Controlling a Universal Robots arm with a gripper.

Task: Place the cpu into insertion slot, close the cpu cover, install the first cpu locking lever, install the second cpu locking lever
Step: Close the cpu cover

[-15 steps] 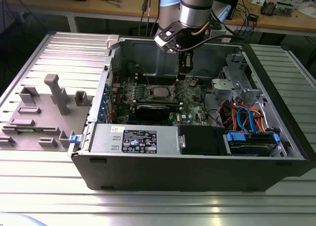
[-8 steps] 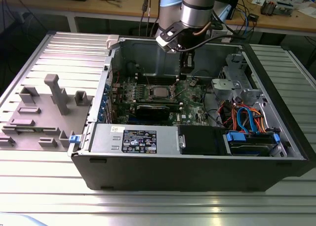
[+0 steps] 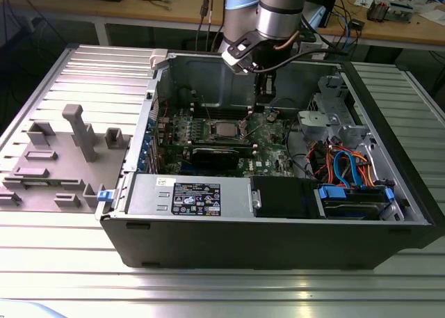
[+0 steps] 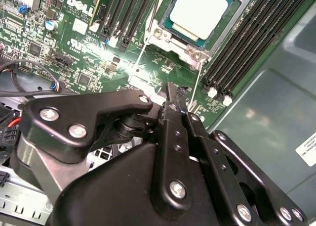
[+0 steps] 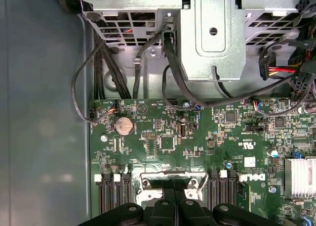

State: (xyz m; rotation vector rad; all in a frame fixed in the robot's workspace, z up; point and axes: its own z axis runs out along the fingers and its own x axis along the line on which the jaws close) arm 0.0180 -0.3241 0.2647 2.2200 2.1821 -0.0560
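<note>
Checking in from the remote desk. The small flat square cpu (image 4: 200, 11) with its dull silver-grey lid already sits in the square silver-rimmed insertion slot (image 3: 209, 131). The thin silver metal cpu cover (image 4: 167, 37), the frame with the big cut-out, looks folded down flat over it. So by my read 2 of 4 steps are done and the lever work is in hand.

In the second wrist view I see 1 thin steel wire locking lever (image 4: 141, 50) slanting off one side of the socket and a second wire rod (image 4: 198, 82) off the other. Neither looks tucked under a catch, though I can't be sure.

The black jointed gripper (image 4: 172, 90) has its fingers drawn together with nothing visible between them. It hangs low over the glossy green circuit board (image 4: 89, 58), just beside the socket and near that second rod. I can't tell whether it touches it.

My take: wire that skinny is springy and slick, so catching it calls for dead-on tip placement, with the long black ribbed memory slots (image 4: 256, 43) crowding close alongside.
</note>
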